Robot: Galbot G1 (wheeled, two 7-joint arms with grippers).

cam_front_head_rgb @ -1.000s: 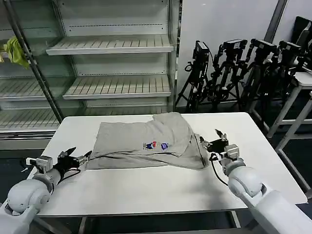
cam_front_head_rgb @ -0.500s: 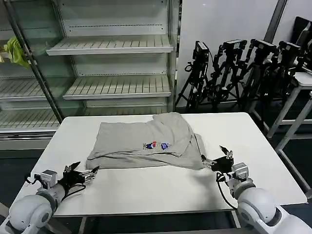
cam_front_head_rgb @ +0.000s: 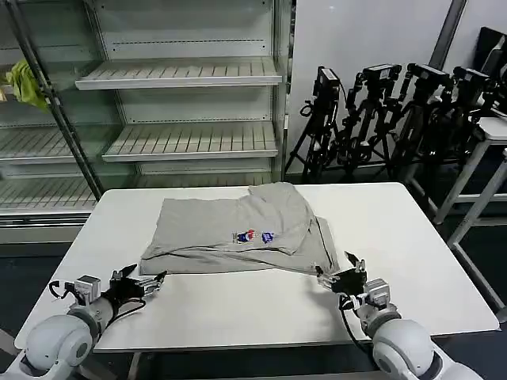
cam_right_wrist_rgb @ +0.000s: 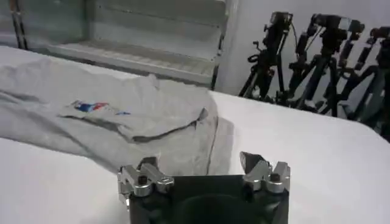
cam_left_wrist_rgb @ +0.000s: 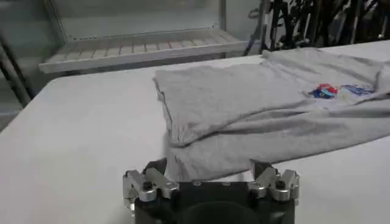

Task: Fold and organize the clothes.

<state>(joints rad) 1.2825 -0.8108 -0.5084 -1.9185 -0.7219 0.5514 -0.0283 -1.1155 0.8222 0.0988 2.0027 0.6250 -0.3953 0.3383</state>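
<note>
The clothes, a light grey T-shirt [cam_front_head_rgb: 238, 229] with a small multicoloured chest print [cam_front_head_rgb: 253, 236], lie partly folded in the middle of the white table [cam_front_head_rgb: 238, 305]. My left gripper [cam_front_head_rgb: 149, 281] is open, just off the shirt's near left corner, holding nothing. At the shirt's near right corner my right gripper [cam_front_head_rgb: 337, 275] is open too, and empty. In the left wrist view the shirt [cam_left_wrist_rgb: 262, 115] spreads beyond the open gripper [cam_left_wrist_rgb: 210, 173]. From the right wrist the shirt [cam_right_wrist_rgb: 91, 122] lies just beyond the open gripper [cam_right_wrist_rgb: 201, 167].
Empty metal shelves [cam_front_head_rgb: 182, 103] stand behind the table, with a yellow-green cloth [cam_front_head_rgb: 24, 83] hanging at the far left. Several camera tripods [cam_front_head_rgb: 396, 111] crowd the back right. A second table edge [cam_front_head_rgb: 495, 131] shows at the right.
Both grippers have pulled back toward the table's front edge, closer to the shirt's corners. The shirt lies as it did.
</note>
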